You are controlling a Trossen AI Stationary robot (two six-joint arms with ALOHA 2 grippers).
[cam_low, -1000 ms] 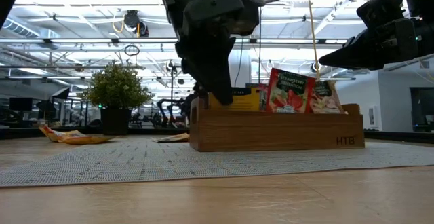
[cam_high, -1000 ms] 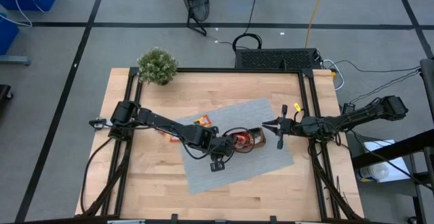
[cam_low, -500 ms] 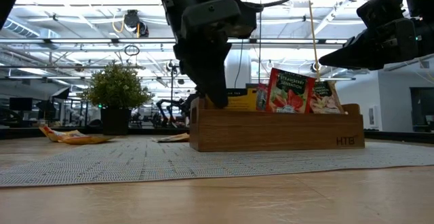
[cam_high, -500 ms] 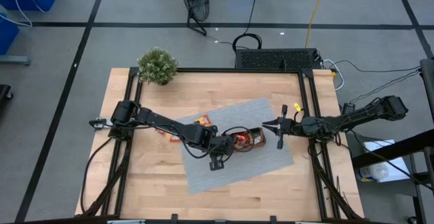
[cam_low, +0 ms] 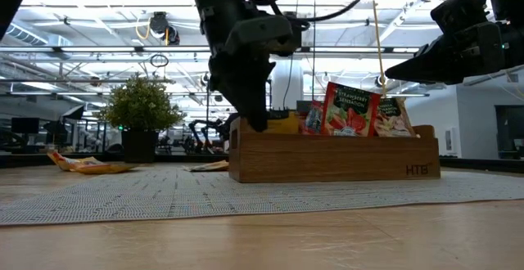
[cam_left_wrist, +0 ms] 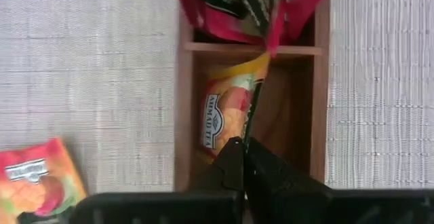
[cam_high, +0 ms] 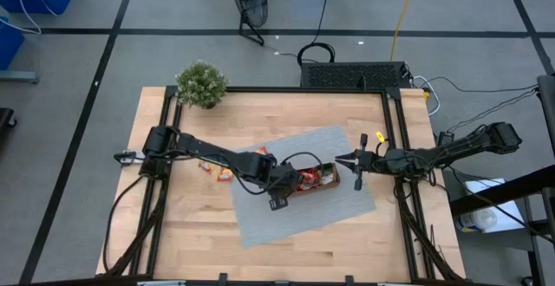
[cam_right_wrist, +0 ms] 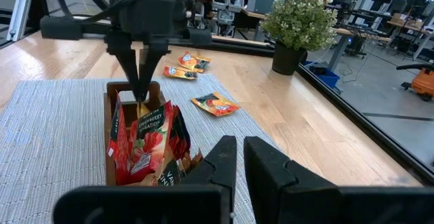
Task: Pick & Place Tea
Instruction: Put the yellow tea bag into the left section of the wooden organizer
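The orange-yellow tea sachet stands in the end compartment of the wooden tray, its edge pinched between the closed fingers of the left gripper. Red sachets fill the next compartment beyond. To finish cleanly, I judge the fingers should part fully before lifting straight up. The right gripper, fingers closed and empty, waits past the tray's far end.
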